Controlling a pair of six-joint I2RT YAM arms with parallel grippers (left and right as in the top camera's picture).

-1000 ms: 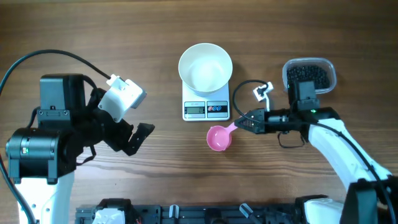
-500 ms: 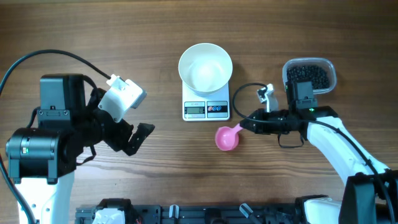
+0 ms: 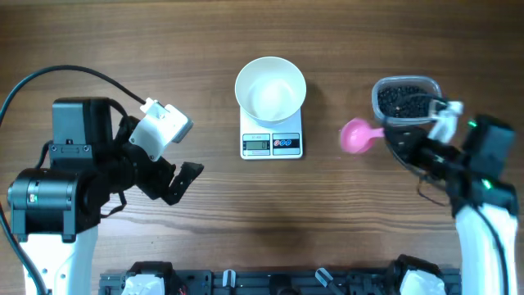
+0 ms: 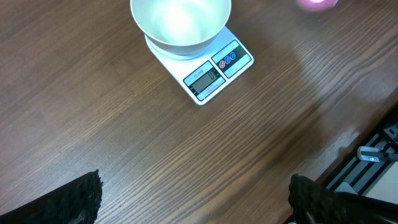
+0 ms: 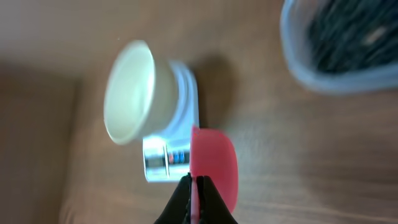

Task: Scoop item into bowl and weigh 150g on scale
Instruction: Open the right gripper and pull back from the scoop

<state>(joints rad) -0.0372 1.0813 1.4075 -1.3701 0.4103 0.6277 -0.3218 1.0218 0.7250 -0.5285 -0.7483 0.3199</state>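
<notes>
— Two arms at the wooden table (image 3: 205,238). How do they stand?
— The left gripper (image 4: 199,208) is spread wide over bare wood, well left of everything. The right gripper (image 5: 196,199) is pinched tight on a handle.
— Whose handle?
— The pink scoop (image 3: 356,135), between scale and clear tub (image 3: 377,98), just beside the tub.
— The bowl (image 3: 239,86)?
— White, sitting on the scale (image 3: 272,144), mid-table.
— The item?
— The black beans (image 3: 405,100) lie in the tub.

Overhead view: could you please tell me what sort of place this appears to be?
Probably a robot lab bench staged for a weighing chore, not a real kitchen: two robot arms stand at a wooden table, with a white bowl on a small kitchen scale and a clear tub of black beans.
</notes>
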